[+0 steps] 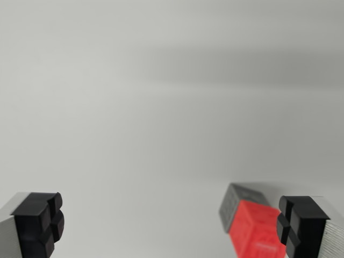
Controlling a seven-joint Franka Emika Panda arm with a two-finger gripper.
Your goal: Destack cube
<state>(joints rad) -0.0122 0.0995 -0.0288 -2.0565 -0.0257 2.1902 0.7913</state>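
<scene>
Gripper (171, 226) stands wide open and empty, fingertips at 7 and 5 o'clock of the wrist view. Red cube (257, 232) sits at 5 o'clock, touching a grey cube (236, 204) at its 11 o'clock, just inside the right fingertip. Step judged: approach; next move calls for centring over the red cube. Frame edge crops both cubes, so stacking order stays unclear.

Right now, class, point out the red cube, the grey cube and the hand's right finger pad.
red cube (257, 231), wrist view, on its front face.
grey cube (232, 207), wrist view, on its left face.
right finger pad (301, 228), wrist view, on the black rubber tip.
</scene>
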